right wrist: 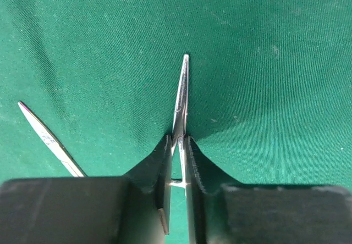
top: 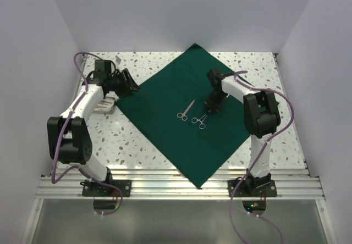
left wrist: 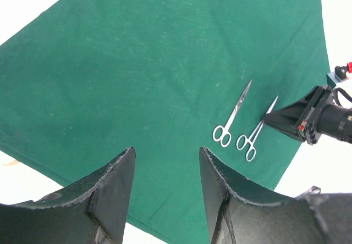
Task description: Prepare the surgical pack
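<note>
The big green cloth (top: 165,98) lies flat on the speckled counter (top: 129,139). Two silver tools lie side by side near its middle. The right end effector (right wrist: 177,148) is pinched tight on the silver clamp (right wrist: 182,90), whose tip touches the cloth. The silver scissors (top: 186,110) lie just beside it. The left end effector (left wrist: 166,155) hangs by the cloth's left edge, fingers apart, holding nothing.
</note>
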`<state>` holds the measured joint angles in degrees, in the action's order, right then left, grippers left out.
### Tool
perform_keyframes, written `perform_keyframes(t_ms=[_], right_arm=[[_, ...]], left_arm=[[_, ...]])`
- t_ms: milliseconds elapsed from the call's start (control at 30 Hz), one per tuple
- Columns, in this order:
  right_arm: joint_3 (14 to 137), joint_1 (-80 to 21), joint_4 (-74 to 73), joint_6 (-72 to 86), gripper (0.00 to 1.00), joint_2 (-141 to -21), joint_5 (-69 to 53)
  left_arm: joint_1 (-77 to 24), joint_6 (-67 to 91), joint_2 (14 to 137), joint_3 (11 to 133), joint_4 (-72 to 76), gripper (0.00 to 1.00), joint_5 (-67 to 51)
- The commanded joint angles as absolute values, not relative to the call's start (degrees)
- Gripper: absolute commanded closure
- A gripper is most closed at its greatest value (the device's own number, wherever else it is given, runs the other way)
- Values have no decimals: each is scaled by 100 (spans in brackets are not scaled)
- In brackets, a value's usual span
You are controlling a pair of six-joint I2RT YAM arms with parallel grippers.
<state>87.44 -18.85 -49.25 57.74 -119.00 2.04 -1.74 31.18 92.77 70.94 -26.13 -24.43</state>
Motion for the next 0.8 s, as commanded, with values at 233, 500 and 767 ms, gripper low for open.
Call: perform_keyframes(t_ms=[233, 500, 767], right_arm=[[8833, -1942, -4958, 5749, 100, -11655, 123], [8350, -1986, -4220, 4897, 100, -10759, -122], [7867, -2118, -3481, 4290, 100, -10161, -729]], left_arm=[[-430, 2540, 9229, 7383, -2172, 34, -3470], [-1220, 2628, 9281, 7233, -1609, 25, -4201], [-2108, 2944, 9799, 7146, -740, 22, -4807]])
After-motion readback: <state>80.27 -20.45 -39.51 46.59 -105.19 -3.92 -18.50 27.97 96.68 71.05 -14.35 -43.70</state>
